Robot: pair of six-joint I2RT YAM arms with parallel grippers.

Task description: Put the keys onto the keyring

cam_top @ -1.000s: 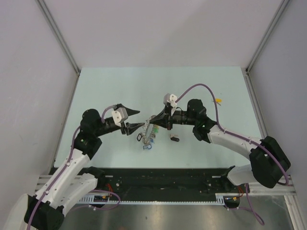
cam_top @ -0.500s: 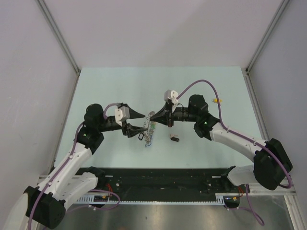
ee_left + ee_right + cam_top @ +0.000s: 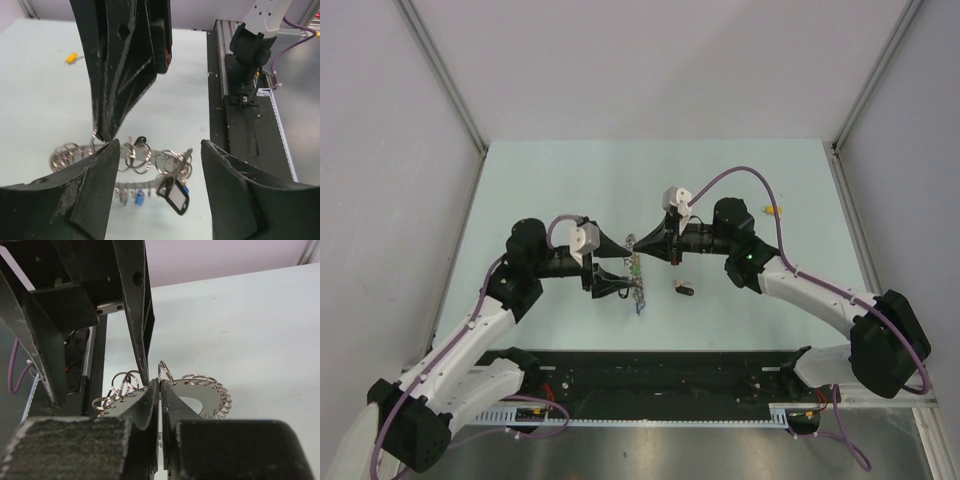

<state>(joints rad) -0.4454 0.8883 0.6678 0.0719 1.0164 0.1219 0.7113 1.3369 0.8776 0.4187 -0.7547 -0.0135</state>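
The keyring (image 3: 145, 159), a band of silver loops hung with small blue tags, was held over mid-table, pinched at its top edge by the pressed-together right gripper (image 3: 160, 387). It was straddled by the spread left gripper (image 3: 159, 146), with its long axis running from finger to finger. A black-tagged key (image 3: 684, 290) was left lying nearer the right arm.

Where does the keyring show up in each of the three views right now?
Top external: keyring mid-frame, between left gripper and right gripper.
Left wrist: keyring lower centre, between the open fingers.
Right wrist: keyring centre, at the shut fingertips.
Shared landmark: the right gripper pinching it.
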